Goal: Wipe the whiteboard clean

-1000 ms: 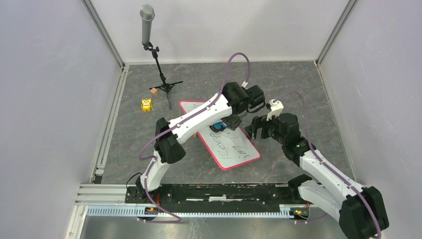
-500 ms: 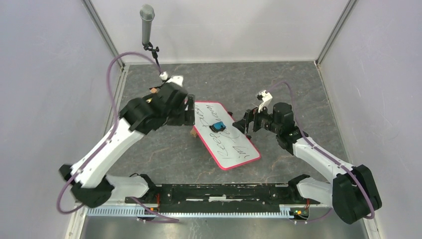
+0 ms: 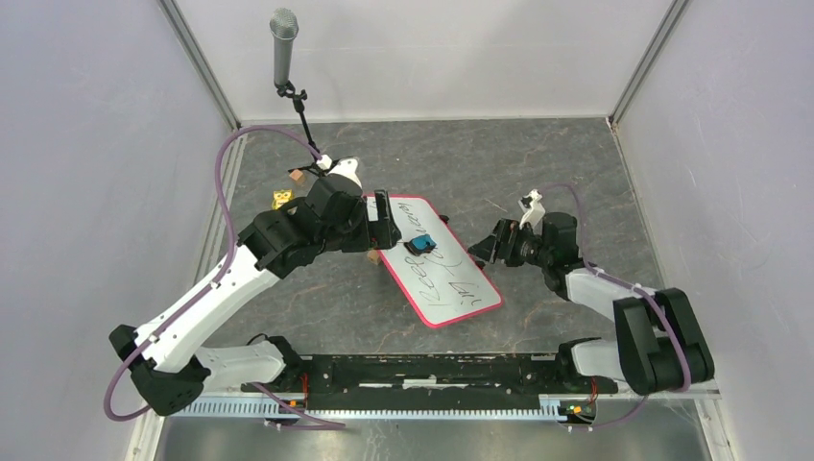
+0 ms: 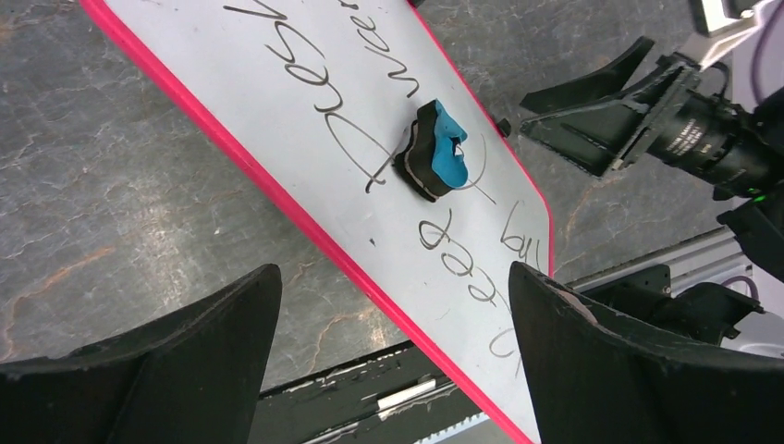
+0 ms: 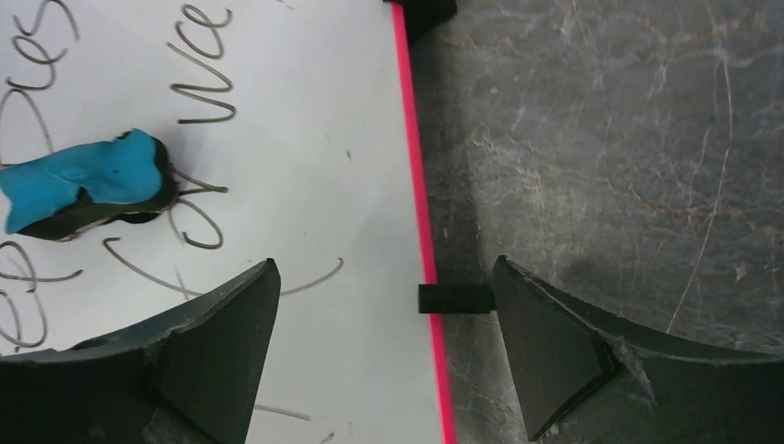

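1. Two grippers are hovering on opposite sides of the whiteboard [image 3: 443, 288], which is lying flat and slanted on the grey table [image 3: 538, 163] with black handwriting showing.
2. The blue eraser [image 3: 419, 244] is resting near the board's middle, touching neither gripper.
3. The left gripper [image 3: 382, 223] is hanging by the board's left rim, fingers spread wide and grasping nothing.
4. The right gripper [image 3: 483, 248] is facing the right rim, fingers likewise released.

the whiteboard [image 5: 305, 111] runs off the right wrist view's edges (cutting its handwriting [image 5: 202, 92] short).
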Controlling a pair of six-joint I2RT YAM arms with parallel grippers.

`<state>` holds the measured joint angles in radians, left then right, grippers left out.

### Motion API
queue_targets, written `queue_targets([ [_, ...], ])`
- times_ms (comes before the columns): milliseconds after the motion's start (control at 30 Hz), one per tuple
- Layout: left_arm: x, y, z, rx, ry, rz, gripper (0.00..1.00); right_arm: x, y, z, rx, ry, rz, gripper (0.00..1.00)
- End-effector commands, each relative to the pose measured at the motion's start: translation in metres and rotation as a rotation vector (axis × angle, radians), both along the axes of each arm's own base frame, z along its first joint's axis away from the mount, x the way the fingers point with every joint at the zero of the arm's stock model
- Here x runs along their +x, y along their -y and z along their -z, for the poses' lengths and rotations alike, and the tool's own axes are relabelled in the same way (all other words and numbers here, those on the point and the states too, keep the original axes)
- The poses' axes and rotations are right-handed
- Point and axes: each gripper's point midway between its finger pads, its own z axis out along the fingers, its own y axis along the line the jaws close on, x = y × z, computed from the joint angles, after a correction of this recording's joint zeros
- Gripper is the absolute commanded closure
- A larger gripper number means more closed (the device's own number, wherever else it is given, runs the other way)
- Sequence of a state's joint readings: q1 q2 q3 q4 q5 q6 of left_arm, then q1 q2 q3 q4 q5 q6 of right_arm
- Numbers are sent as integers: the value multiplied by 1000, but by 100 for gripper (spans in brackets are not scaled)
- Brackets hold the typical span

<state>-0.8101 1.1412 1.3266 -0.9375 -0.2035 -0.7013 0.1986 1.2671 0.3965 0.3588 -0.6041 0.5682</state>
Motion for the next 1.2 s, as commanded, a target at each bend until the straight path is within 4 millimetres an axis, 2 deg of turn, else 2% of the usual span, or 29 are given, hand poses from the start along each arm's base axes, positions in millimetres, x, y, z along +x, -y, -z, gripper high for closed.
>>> queue_targets([
  [0,2,11,-12,-126,39,-17,2,0,-8,1,85,-5,-30,11],
  [100,3,11,-13,-153,55,-26,2,-10,-14,8,127,-39,-62,14],
  [267,3,5,-8,-165,52,-76,5,-43,-21,17,178,-84,-84,15],
  [367,3,2,-5,-206,57,-110,7,-62,-35,10,241,-75,-117,15],
  [467,2,-4,-5,-238,60,-139,13,-80,-51,2,290,-78,-153,19],
  [567,0,-21,-4,-212,59,-180,13,-92,-53,-3,352,-90,-118,21],
  [667,-1,-44,-5,-176,62,-220,9,-95,-51,-2,327,-58,-117,21],
  [767,-2,-56,-8,-158,63,-222,3,-70,-40,23,49,19,-132,18],
  [800,-2,-58,-9,-152,60,-213,1,-58,-37,21,-37,68,-144,16],
  [900,2,-47,-3,-172,2,-140,3,-34,-41,-13,-161,342,-244,13],
  [967,2,-36,4,-196,-46,-92,12,-26,-54,-50,-141,538,-316,9],
  [1067,4,-29,9,-242,-59,-61,19,-38,-83,-95,-30,808,-484,8],
  [1167,1,-25,17,-275,-91,-45,23,-42,-102,-108,32,911,-606,11],
])
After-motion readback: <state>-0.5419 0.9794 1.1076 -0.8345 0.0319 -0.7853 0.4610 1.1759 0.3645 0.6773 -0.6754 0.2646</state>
